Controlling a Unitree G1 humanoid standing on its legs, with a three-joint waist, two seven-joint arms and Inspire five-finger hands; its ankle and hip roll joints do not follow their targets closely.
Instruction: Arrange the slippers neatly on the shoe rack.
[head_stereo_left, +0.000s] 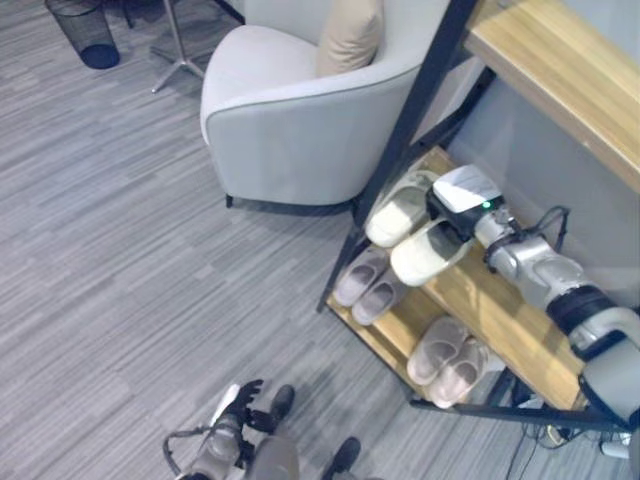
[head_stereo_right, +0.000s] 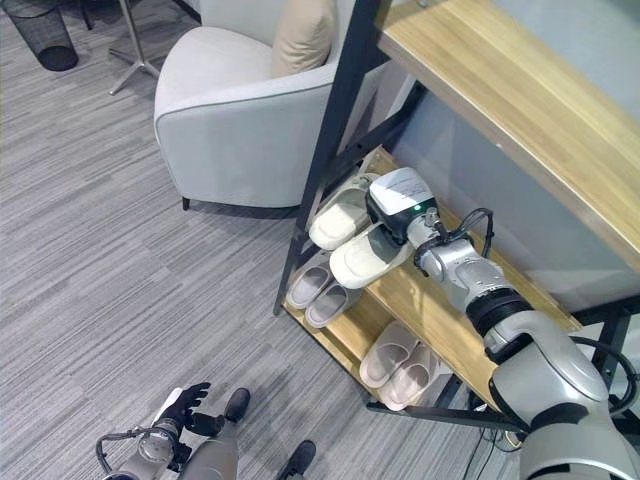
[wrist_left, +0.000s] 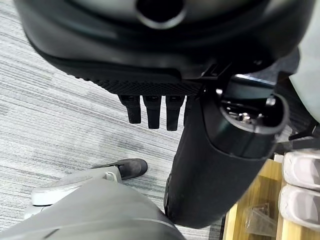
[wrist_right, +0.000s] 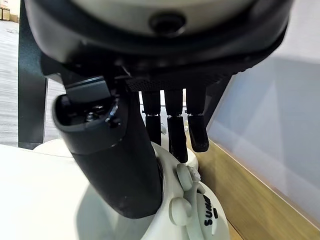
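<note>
- Our right hand (head_stereo_right: 398, 200) is over the middle shelf (head_stereo_right: 450, 320) of the shoe rack (head_stereo_left: 400, 130). Its fingers (wrist_right: 176, 135) are closed on the side of a cream slipper (head_stereo_right: 362, 256).
- A second cream slipper (head_stereo_right: 338, 216) lies just beside it, on the far side from the wrist.
- The bottom shelf (head_stereo_left: 385, 335), below the hand, holds two beige pairs (head_stereo_left: 368, 284) (head_stereo_left: 447, 360).
- Our left hand (head_stereo_left: 238, 400) hangs low over the floor (head_stereo_left: 120, 250), relaxed, holding nothing.
</note>
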